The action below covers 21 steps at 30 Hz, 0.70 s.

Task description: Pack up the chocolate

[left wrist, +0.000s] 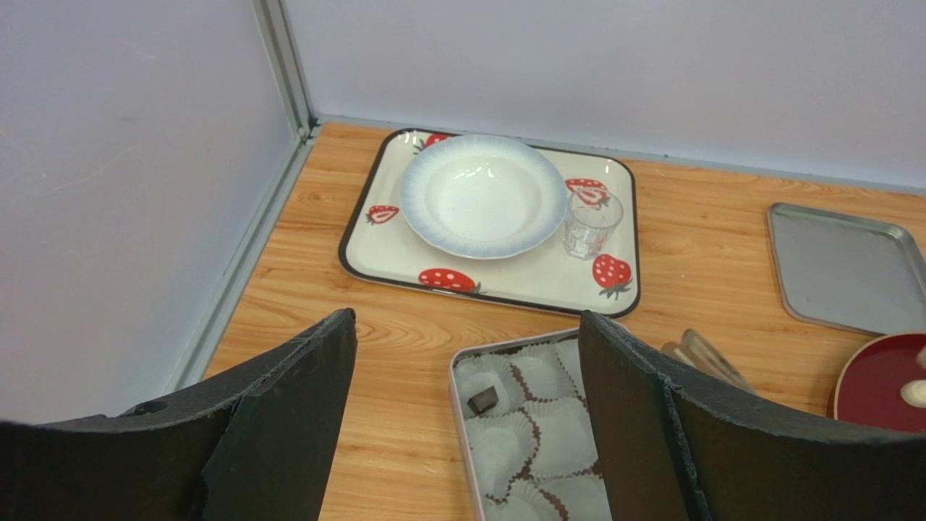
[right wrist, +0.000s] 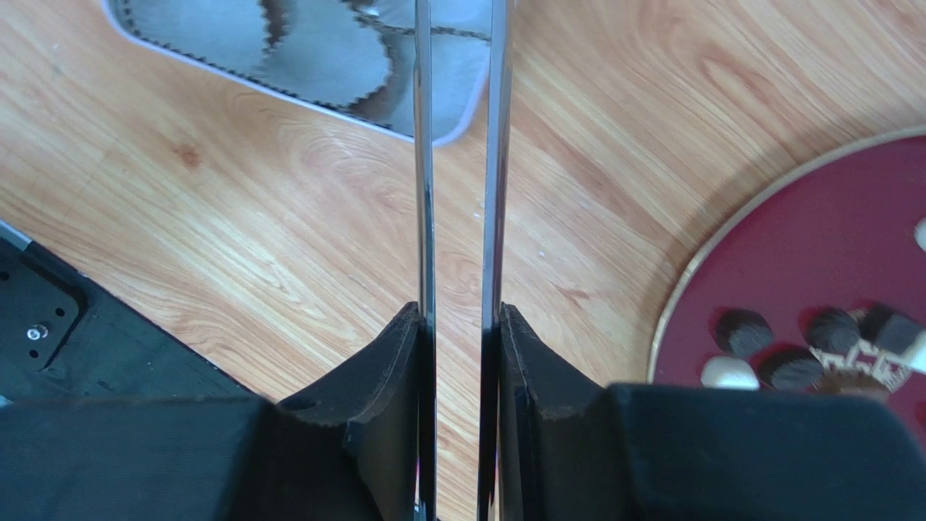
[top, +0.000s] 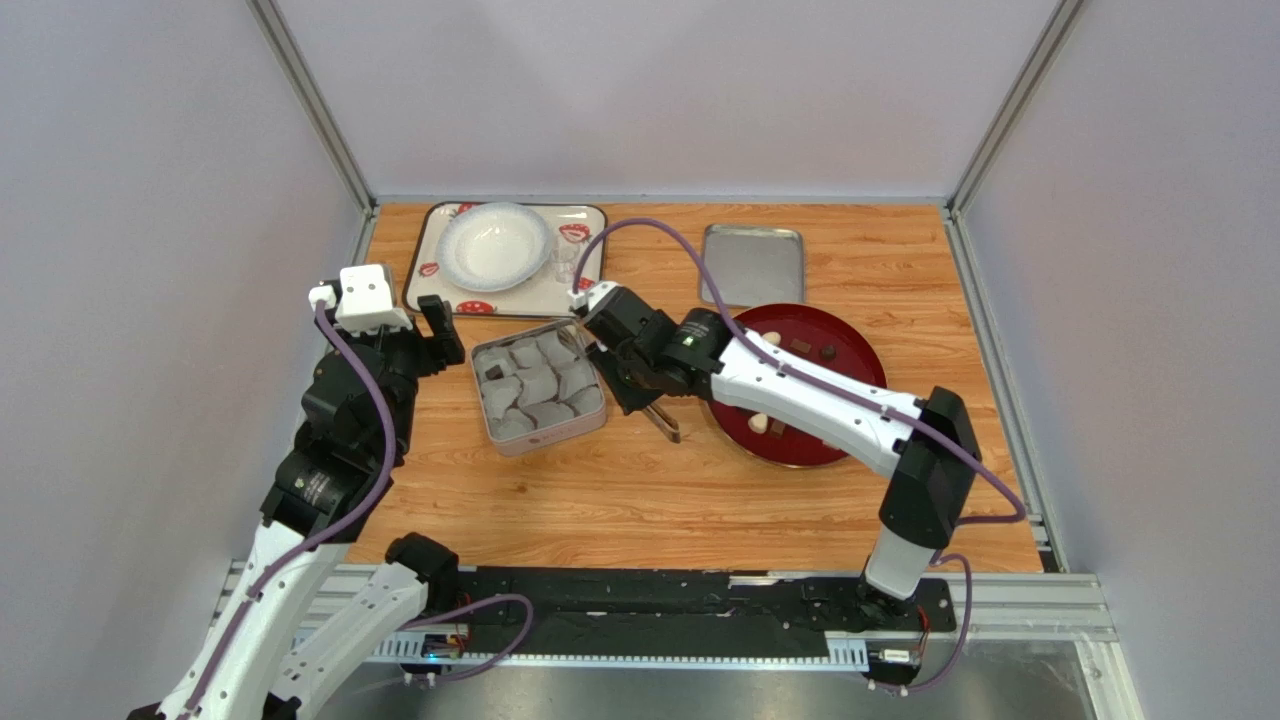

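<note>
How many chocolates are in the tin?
1: a dark piece in the tin's far-left corner; a finger hides part of it, so more may be hidden.

Tongs [right wrist: 424, 163] in pincer [right wrist: 458, 317] (chocolate [right wrist: 745, 333] on plate [right wrist: 761, 244])

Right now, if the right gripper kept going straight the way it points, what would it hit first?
Most likely the tin of paper cups: the tongs in the right gripper aim at its corner, over the table. How high they ride is unclear.
</note>
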Motion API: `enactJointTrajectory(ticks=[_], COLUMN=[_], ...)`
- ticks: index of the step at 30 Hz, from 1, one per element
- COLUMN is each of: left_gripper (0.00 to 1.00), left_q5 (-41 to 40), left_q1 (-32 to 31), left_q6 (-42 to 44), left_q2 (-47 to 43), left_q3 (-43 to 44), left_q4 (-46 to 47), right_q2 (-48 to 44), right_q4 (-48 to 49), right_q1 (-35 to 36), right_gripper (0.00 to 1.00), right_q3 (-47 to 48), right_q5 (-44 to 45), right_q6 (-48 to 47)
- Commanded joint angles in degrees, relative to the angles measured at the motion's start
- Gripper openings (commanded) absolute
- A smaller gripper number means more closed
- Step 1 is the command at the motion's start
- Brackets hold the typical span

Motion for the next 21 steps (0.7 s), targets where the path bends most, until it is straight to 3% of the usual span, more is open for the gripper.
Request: enactJointTrajectory(ticks=[1,11,21], left_gripper=[0.83,0.83,0.83], left_q5=[-0.13,-0.05,0.22], left_q1=[0.23,0.23,0.23], left_q6=[-0.32,-0.41,-0.41], left_q2=[-0.42,-0.42,-0.59], left_q3=[0.07,0.07,0.07], left_q4=[1.1,1.19,1.19], right_q2=[5.01,16.62,21.73], right_q4=[2.14,3.28,3.28], right_q1=[3.51,7.3,7.39], right_gripper=[0.22,0.24,0.25], right_q3=[7.09,17.03,18.89], right_q5=[-1.34,-6.17,-6.09], right_q6=[-3.07,-5.27,-5.01])
